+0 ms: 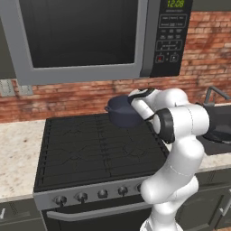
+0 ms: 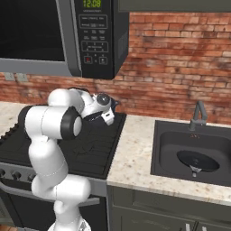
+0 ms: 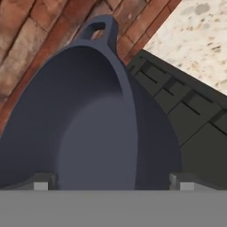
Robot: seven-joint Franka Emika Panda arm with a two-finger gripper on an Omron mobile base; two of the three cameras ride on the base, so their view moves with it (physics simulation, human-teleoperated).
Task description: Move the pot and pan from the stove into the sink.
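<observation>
Straddling pot [image 3: 88, 119] rim, fingers [image 3: 42, 181] spread wide.

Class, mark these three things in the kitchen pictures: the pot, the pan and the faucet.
pot [image 1: 122, 111]: left base view, on its dark outer wall.
pan [image 2: 197, 160]: right base view, on its flat bottom, lying in the sink.
faucet [image 2: 197, 114]: right base view, on its angular neck behind the basin.

It was a home kitchen: a microwave [image 1: 85, 38] hung above the stove [image 1: 97, 149], with the sink [image 2: 194, 155] in the stone counter [image 2: 133, 155] beside the stove.
</observation>
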